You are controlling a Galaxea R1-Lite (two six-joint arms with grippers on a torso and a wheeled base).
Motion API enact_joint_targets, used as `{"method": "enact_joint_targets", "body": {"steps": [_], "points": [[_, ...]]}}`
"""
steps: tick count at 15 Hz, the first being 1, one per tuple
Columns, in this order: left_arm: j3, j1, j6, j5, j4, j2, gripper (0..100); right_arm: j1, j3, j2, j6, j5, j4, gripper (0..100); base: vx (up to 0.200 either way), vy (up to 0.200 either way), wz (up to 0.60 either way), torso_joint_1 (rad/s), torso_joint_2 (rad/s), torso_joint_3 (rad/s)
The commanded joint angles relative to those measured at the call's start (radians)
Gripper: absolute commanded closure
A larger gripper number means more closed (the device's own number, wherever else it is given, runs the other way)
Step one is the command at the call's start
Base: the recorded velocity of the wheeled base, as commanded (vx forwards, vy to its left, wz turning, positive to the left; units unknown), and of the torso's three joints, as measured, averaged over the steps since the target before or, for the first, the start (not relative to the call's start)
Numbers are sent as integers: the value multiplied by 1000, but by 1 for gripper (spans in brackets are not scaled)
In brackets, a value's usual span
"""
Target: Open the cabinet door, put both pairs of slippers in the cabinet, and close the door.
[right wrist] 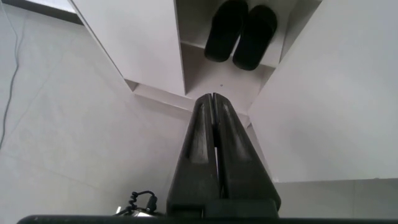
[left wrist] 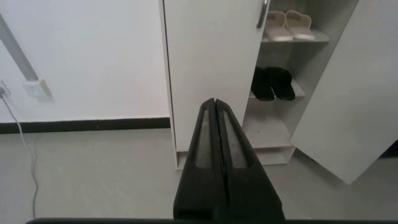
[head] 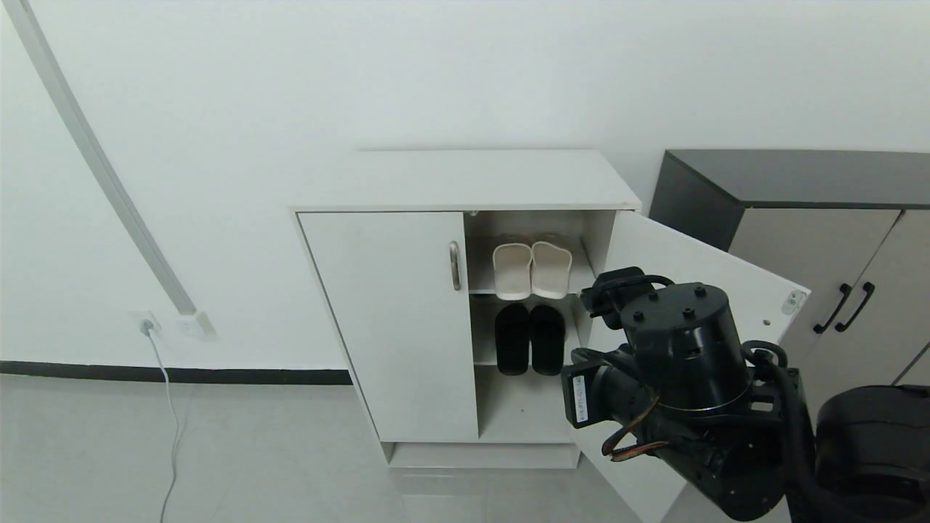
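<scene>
**Head view: white slippers (head: 532, 270) and black slippers (head: 529, 339) on the shelves, right door (head: 697, 269) open**

The white cabinet (head: 465, 181) stands on the floor (head: 218, 450) against the wall. Its left door (head: 392, 327) is shut, with a metal handle (head: 455, 266) at its inner edge. The right door swings wide out to the robot's right. Inside, the white slippers lie side by side on the upper shelf, and the black slippers lie side by side on the shelf just below.

The right arm (head: 683, 363) hangs in front of the open door. The right gripper (right wrist: 214, 99) has its jaws pressed together and points down at the foot of the cabinet, below the black pair. The left gripper (left wrist: 214, 102) also has its jaws pressed together. It sits well back from the cabinet and faces the lower edge of the shut left door.

A dark cabinet (head: 799, 178) stands just beside the white one on the right. A wall socket (head: 145, 323) with a cable (head: 171, 407) is at the left.
</scene>
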Motion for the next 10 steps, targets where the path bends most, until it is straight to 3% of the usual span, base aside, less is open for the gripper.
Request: {"method": "enact_joint_targets", "body": {"steps": [1,10], "points": [[0,1,0,0,0,1,100,0,0,1,0,0,-1,100,0,0,0,207,-500,-320],[0,1,-2,1,0,1,100,-1,0,11,1,0,-2,100,0,0,0,224,-537,-321]]}}
